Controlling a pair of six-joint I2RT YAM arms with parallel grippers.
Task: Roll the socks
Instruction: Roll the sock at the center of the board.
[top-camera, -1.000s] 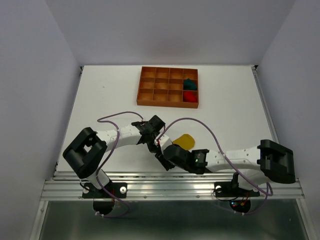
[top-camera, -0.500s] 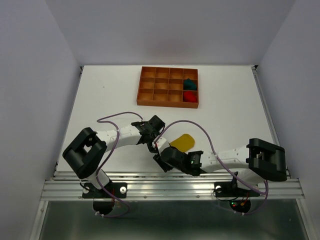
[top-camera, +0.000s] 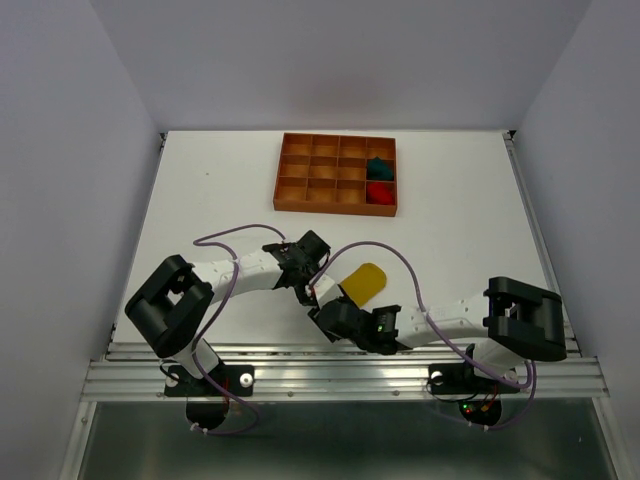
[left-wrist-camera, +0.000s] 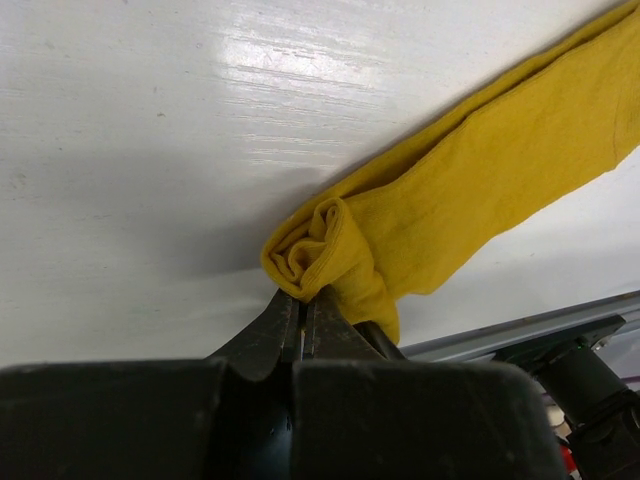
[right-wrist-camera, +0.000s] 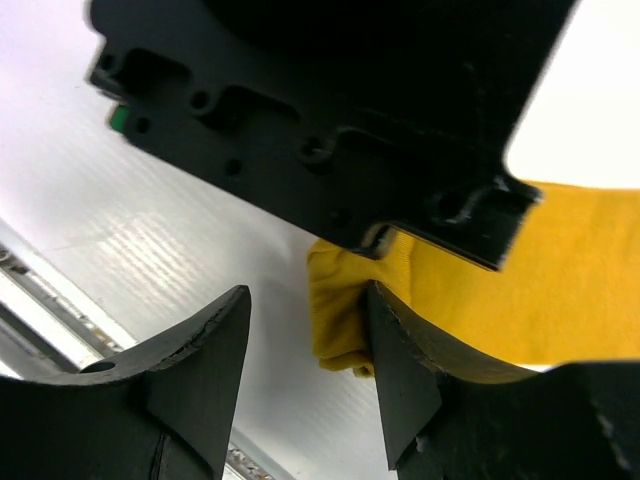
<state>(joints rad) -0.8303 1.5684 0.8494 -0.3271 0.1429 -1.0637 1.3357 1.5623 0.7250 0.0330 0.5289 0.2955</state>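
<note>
Left jaws clamp the yellow sock (left-wrist-camera: 480, 190) by its rolled end at mid-frame, likely to hold the roll tight; right jaws stand open beside it.

Bright, soft shadows, glare on table (left-wrist-camera: 270, 50)

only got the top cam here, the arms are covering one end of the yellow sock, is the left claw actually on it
Observer: Yes. In the left wrist view the left claw is shut, pinching that end of the yellow sock.
Operator: is that end rolled yet
Observer: Barely. The pinched end is curled into one small fold, and the rest lies flat on the table.
Operator: and the other arm
Observer: The right claw is open. The curled end sits between its fingers, close to one of them, not clamped.
</note>
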